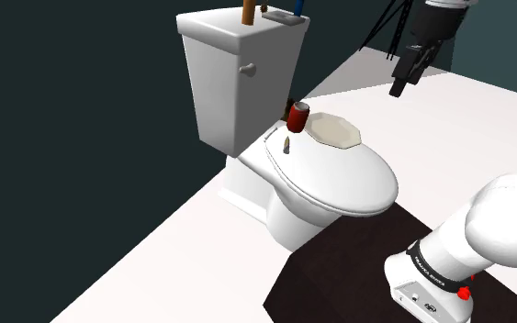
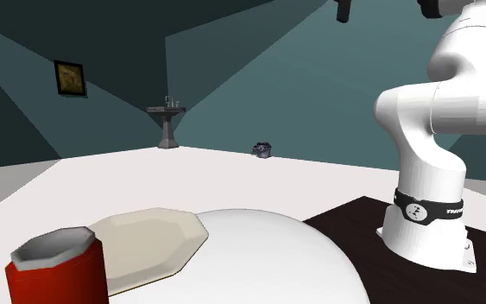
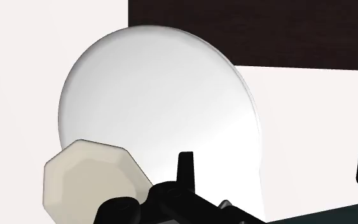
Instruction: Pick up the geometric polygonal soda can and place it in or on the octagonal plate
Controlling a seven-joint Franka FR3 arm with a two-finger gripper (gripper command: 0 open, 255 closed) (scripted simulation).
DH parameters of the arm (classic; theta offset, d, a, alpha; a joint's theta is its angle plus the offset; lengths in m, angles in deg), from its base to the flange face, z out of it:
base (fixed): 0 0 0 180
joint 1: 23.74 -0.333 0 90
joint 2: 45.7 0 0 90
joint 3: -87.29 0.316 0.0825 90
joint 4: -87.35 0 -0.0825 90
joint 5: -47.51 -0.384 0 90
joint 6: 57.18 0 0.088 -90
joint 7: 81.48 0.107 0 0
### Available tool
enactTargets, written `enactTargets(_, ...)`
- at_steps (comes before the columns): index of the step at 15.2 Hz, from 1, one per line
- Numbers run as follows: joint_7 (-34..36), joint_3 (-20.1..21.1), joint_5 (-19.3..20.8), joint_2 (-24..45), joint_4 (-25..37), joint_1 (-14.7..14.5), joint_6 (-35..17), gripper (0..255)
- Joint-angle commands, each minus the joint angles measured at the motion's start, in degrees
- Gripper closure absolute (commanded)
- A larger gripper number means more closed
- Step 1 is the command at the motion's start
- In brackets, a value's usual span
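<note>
Toilet lid [image 3: 165,95]; gripper [image 3: 276,154] aloft, wide open, empty.

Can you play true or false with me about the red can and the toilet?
1. The red can stands on the toilet lid. True.
2. The can sits on the plate. False: it stands beside the plate, on the lid.
3. The jaws hold the can. False: they are open and empty, up in the air away from it.
4. The toilet lid is shut. True.
</note>
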Motion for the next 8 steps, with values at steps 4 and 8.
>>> enactTargets(4, -0.94, -1.52, 0.50, 4.33, -0.56, 0.59, -5.35, 0)
enactTargets(8, -2.22, -3.45, 0.88, 10.88, -0.18, 1.30, -12.12, 0)
